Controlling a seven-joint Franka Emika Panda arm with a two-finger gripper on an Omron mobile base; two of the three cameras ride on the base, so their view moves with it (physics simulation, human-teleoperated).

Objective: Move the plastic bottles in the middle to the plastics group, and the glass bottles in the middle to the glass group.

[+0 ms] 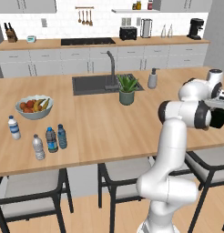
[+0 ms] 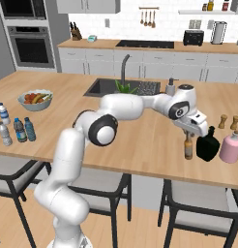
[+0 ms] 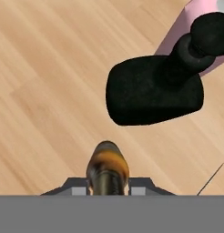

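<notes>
Two jaws pinching the amber bottle [image 2: 188,147] by its neck, seemingly resting on the counter [image 2: 140,140], beside the black glass bottle [image 2: 207,147].

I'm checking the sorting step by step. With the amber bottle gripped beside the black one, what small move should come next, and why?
Probably open the gripper and lift straight up. The amber bottle looks upright with its base on the counter, close beside the black glass bottle, so it seems placed. I cannot tell if the two bottles touch, so rise without drifting sideways.
</notes>
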